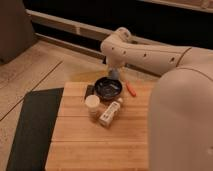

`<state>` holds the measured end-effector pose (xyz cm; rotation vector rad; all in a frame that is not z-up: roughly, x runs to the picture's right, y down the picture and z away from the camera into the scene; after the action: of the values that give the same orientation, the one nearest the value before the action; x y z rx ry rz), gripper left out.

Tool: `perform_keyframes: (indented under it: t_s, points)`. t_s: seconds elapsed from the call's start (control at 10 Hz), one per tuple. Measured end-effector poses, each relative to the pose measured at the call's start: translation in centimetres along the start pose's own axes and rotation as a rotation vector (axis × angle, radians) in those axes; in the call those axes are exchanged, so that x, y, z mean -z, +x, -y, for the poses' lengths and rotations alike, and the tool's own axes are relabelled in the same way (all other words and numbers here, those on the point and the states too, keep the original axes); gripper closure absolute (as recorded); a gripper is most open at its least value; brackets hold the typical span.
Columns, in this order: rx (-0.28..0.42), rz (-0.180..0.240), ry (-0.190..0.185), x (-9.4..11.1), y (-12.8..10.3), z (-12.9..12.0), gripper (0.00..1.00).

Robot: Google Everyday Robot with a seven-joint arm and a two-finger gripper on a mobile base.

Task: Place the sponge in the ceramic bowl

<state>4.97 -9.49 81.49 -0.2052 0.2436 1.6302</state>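
Where the speckled floor [30, 75] runs up to a dark wall [75, 10], a black mat [35, 125] is laid flat against the left edge of a slatted wooden table [100, 150]. On the tabletop a cream cup [92, 103] and a white bottle [111, 112] are set near the dark bowl [108, 88]. The gripper [114, 73] is clamped on the light-blue sponge [115, 76] over the bowl's far rim, with a small orange item [131, 90] lying to the right.
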Motion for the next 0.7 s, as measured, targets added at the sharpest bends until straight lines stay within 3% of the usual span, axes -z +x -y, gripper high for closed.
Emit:
perform_keyframes:
  t_s: [0.4, 0.7]
  points:
    - [0.05, -0.117, -0.018, -5.9, 1.6, -0.5, 1.0]
    - [0.092, -0.178, -0.031, -10.5, 1.7, -1.7, 1.0]
